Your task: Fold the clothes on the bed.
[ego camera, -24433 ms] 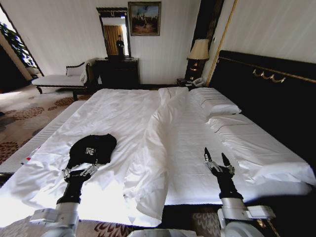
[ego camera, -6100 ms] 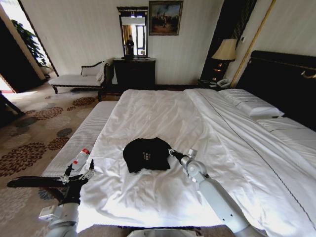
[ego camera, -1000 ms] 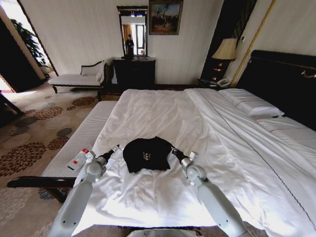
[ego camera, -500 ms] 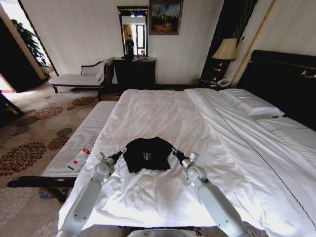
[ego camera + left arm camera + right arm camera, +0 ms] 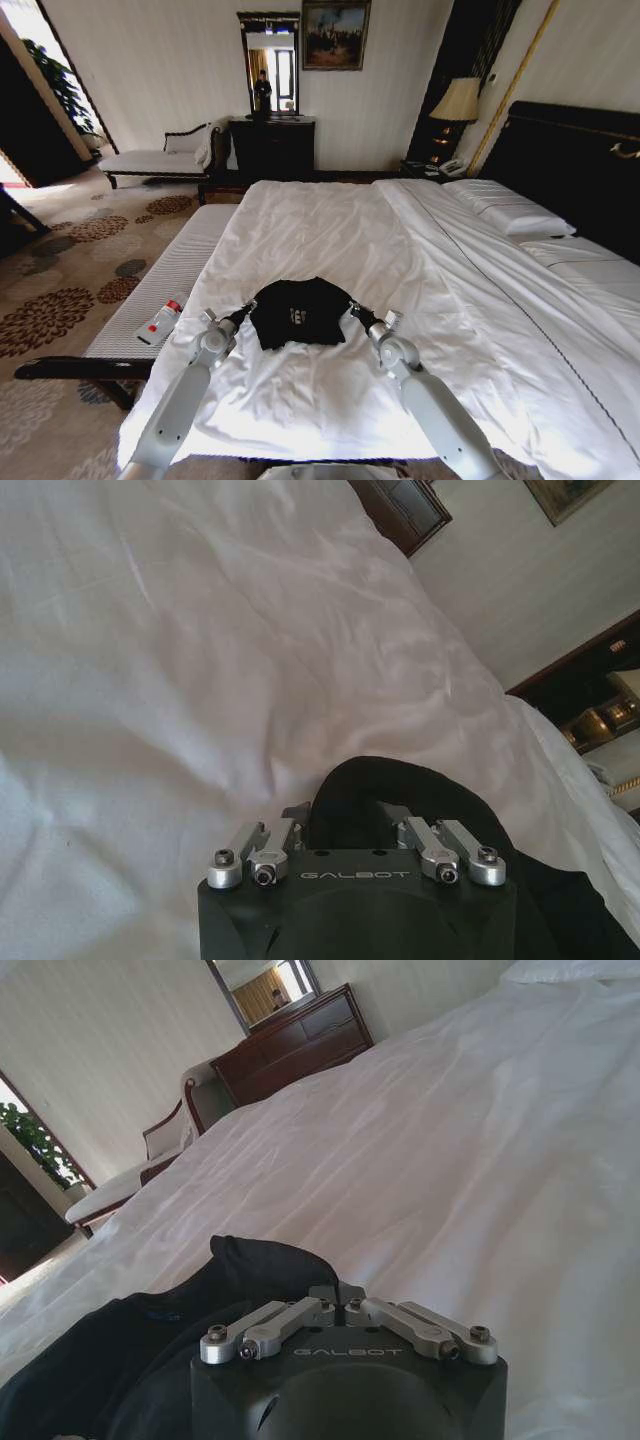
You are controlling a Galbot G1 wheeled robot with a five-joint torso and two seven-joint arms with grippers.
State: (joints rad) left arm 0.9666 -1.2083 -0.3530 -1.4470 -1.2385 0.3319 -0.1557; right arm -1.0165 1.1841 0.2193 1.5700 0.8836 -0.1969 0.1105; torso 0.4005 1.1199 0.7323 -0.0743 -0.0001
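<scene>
The black T-shirt (image 5: 298,312) lies bunched at lower centre of the head view on the bed (image 5: 330,230); the left gripper (image 5: 244,309) meets its left edge, jaws spread around a fold. The right gripper (image 5: 354,309) sits at the opposite edge, jaws pressed together at the cloth; both arms are equally near.

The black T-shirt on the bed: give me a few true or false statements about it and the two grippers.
1. The black T-shirt lies on the white bed. True.
2. The left gripper is parked off the bed. False: it is at the shirt's left edge, open, a finger on each side of the cloth.
3. The right gripper is at the shirt's right edge, closed. True.
4. The shirt lies on the pillows. False: it lies on the cover near the robot, well apart from them.
</scene>
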